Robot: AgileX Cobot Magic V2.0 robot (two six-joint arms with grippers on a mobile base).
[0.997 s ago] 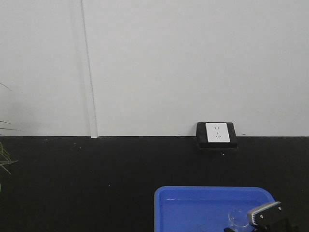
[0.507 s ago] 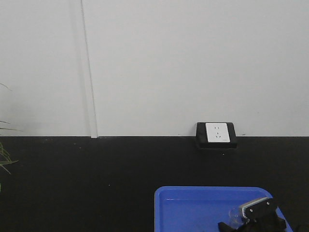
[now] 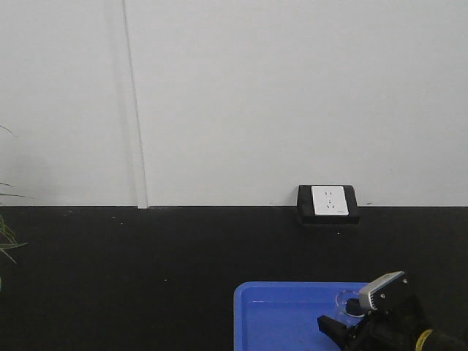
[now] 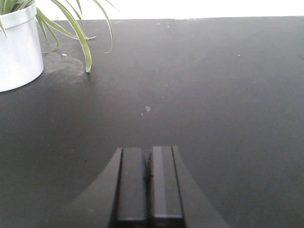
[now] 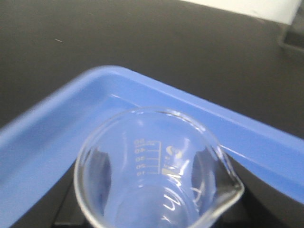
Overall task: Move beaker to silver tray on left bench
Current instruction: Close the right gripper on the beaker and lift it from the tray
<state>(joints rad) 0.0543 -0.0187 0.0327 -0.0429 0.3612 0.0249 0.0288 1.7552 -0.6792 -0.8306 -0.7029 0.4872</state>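
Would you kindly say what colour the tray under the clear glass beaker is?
Blue plastic tray; right wrist view best.

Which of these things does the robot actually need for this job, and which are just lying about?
Part of the job: the beaker, gripped by the right tool; the silver tray, which is out of view.
Just lying about: the blue tray, the wall socket, the potted plant, and the idle left tool, shut.

Bare bench [image 4: 213, 85] beside plant pot [image 4: 16, 52]
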